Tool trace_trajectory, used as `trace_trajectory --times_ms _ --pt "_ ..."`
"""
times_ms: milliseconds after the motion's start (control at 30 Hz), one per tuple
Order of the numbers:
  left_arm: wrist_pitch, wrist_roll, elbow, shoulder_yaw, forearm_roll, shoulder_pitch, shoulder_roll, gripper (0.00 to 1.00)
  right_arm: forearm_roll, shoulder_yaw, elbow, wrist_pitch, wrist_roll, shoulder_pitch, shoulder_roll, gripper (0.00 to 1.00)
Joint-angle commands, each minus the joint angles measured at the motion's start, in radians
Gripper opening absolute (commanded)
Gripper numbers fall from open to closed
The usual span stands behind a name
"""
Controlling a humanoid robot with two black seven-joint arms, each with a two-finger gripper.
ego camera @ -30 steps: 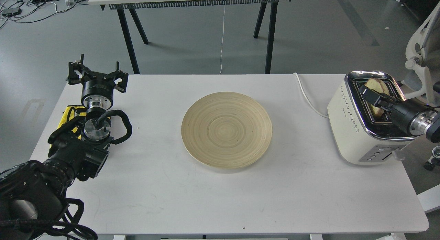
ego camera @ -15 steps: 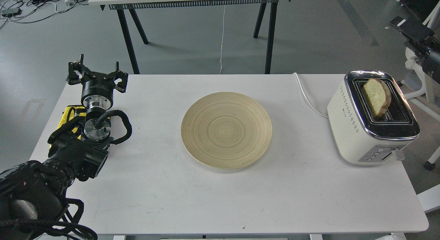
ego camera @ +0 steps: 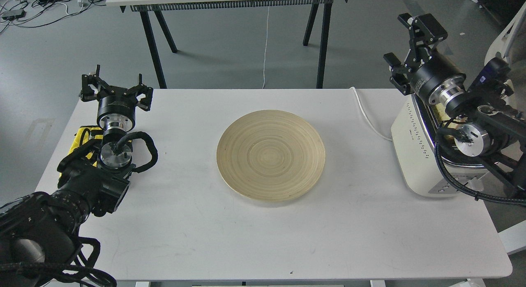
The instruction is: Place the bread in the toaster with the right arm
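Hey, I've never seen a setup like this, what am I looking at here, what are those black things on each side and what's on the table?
This is the view from a humanoid robot's own head, looking down at a white table. The black things are its two arms. The left gripper rests open and empty near the table's left edge. The right gripper is raised above a cream toaster, open and holding nothing. A round wooden plate lies empty in the middle. A sliver of bread shows in the toaster, mostly hidden by the arm.
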Motion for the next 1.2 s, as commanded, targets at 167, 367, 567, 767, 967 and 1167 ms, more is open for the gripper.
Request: trace_trajectory --times_ms 167,367,567,767,967,1167 --pt "0.000 0.000 0.000 0.000 0.000 -0.001 0.000 1.00 0.078 0.170 -0.347 0.423 0.054 -0.131 0.239 1.00" --pt "0.000 0.000 0.000 0.000 -0.001 -0.001 0.001 1.00 0.078 0.195 -0.453 0.467 0.054 -0.150 0.305 1.00" --pt "0.000 0.000 0.000 0.000 0.000 -0.001 0.000 1.00 0.078 0.192 -0.450 0.467 0.056 -0.154 0.305 1.00" --pt "0.000 0.000 0.000 0.000 0.000 -0.001 0.000 1.00 0.077 0.191 -0.450 0.467 0.056 -0.154 0.305 1.00" --pt "0.000 0.000 0.000 0.000 0.000 -0.001 0.000 1.00 0.077 0.197 -0.449 0.467 0.056 -0.153 0.307 1.00" --pt "0.000 0.000 0.000 0.000 0.000 -0.001 0.000 1.00 0.077 0.213 -0.452 0.467 0.057 -0.151 0.307 1.00"
